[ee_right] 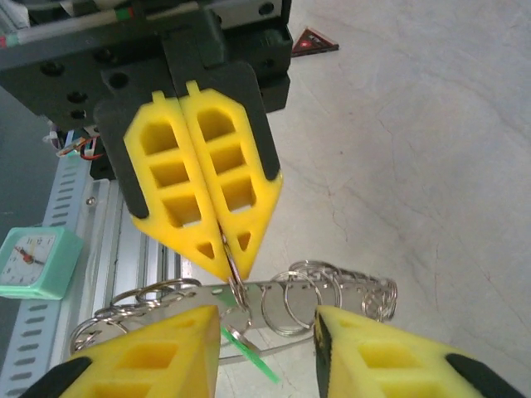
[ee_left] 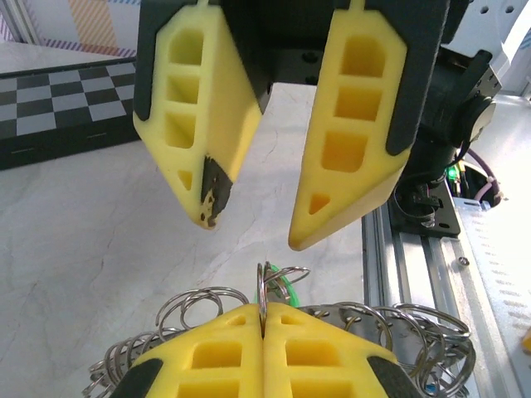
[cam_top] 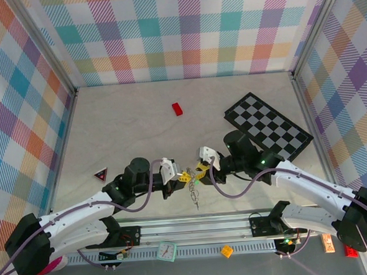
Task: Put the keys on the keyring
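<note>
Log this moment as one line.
left gripper: shut on keyring | right gripper: open, empty, tips facing left gripper | keyring: pinched by one loop, other rings trailing

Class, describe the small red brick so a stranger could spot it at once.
Start at the black-and-white chequered board on the right. Look left of its far corner: the small red brick lies alone. It is oblong, unlike the red-and-black triangle.

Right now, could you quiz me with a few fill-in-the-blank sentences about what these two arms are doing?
The left tool is ___ on the keyring.
The fingers of the right tool stand ___.
The small brick is ___.
The chequered board lies on the ___ arm's side.
Missing words: shut, open, red, right.
</note>
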Motion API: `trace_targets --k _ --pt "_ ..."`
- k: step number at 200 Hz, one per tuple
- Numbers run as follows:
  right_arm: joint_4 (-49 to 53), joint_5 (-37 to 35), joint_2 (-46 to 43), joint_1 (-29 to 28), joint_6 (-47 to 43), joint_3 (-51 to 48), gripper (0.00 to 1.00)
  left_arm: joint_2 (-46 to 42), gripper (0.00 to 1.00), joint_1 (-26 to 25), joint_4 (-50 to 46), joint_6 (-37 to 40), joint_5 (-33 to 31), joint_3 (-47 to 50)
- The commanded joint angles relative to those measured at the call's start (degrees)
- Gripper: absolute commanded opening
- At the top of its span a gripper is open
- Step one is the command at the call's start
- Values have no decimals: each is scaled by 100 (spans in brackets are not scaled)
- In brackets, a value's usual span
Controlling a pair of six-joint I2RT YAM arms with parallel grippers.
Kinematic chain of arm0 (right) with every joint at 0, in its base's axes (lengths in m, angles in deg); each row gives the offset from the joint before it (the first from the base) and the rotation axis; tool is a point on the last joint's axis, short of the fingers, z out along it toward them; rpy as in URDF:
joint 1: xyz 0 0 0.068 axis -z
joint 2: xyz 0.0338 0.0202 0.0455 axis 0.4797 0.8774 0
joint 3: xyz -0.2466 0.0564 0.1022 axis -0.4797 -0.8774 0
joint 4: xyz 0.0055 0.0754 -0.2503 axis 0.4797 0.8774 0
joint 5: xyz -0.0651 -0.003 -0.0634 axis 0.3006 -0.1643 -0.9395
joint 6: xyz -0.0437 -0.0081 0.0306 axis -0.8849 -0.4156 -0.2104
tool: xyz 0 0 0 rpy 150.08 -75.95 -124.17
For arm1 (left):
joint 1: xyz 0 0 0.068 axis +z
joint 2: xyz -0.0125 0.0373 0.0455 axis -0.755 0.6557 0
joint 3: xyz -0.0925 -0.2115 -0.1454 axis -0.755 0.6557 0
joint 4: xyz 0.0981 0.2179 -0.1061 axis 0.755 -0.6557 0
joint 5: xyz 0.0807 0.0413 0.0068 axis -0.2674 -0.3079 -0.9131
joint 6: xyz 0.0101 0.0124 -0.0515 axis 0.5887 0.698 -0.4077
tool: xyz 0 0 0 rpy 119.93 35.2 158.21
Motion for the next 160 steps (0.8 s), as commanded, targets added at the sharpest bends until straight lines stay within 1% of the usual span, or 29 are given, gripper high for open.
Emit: trace_targets --k 1,32,56,105,139,160 --pt "-503 144 -228 -3 384 -272 37 -120 0 -22 639 -147 71 150" --pt "-871 -438 -608 -67 353 -652 38 -29 0 -29 929 -432 -77 243" --pt "-972 -776 -731 -186 212 -723 38 110 0 -31 1160 -648 -159 292" --pt "-953 -779 -596 -366 35 -690 34 344 0 -28 1389 -853 -271 262" --pt "-874 -962 -567 -412 -46 -684 29 340 0 -27 1368 -851 -309 251" --pt "-818 -1055 -514 -447 -81 -655 27 312 0 -28 1368 -848 -307 244"
